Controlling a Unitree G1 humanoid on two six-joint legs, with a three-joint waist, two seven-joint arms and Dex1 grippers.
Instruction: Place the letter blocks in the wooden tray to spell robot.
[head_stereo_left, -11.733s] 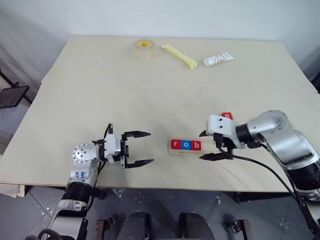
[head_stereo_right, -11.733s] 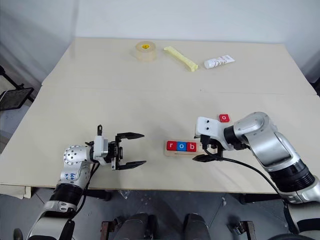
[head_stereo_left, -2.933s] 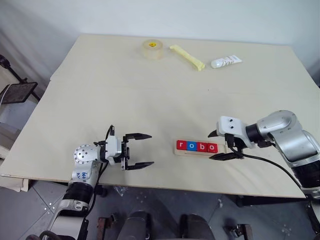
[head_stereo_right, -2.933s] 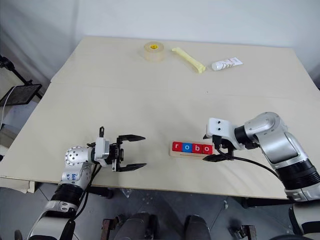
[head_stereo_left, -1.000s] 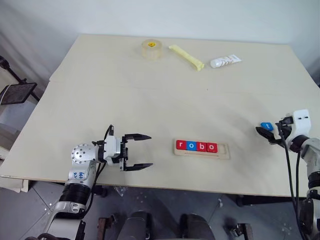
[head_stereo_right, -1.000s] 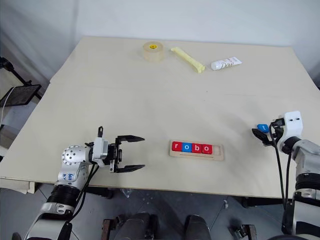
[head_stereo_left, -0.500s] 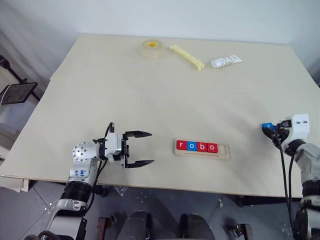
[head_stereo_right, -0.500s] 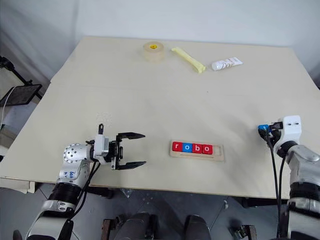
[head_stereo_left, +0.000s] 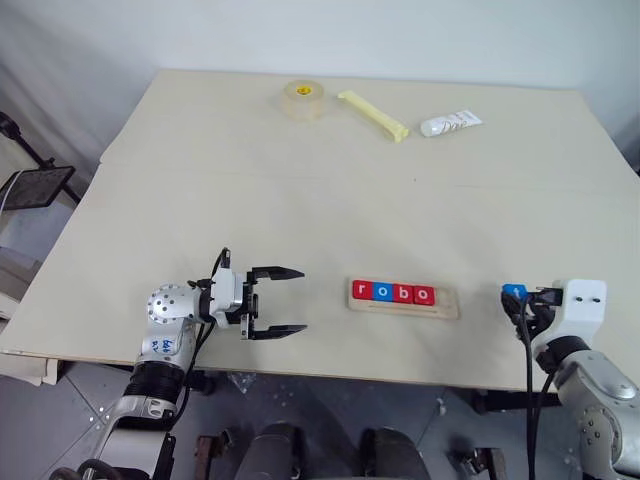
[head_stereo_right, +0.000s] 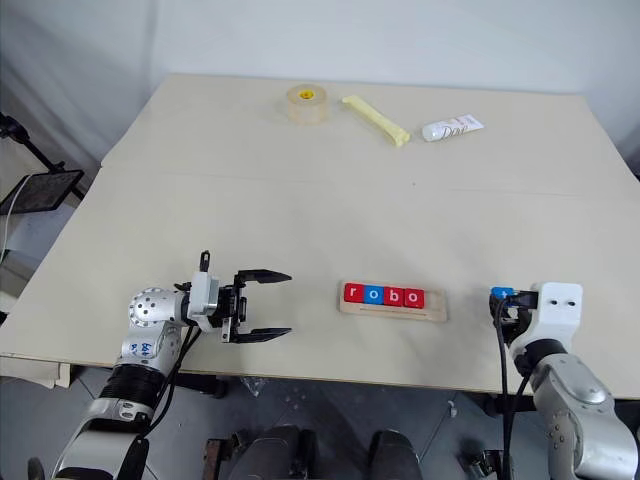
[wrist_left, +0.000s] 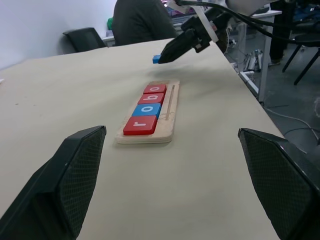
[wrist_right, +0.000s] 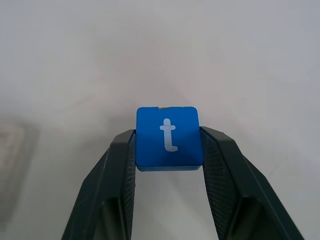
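blue "t" block (wrist_right: 168, 137) betw. right fingers (wrist_right: 120, 165)

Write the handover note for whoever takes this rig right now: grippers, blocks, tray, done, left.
Right gripper: shut on the blue t block, held above the table, right of the wooden tray.
Left gripper: open, holding nothing, left of the tray.
Done: r, o, b, o sit in the tray, filling it from its left end.
Left: set the t in the free slot at the tray's right end.
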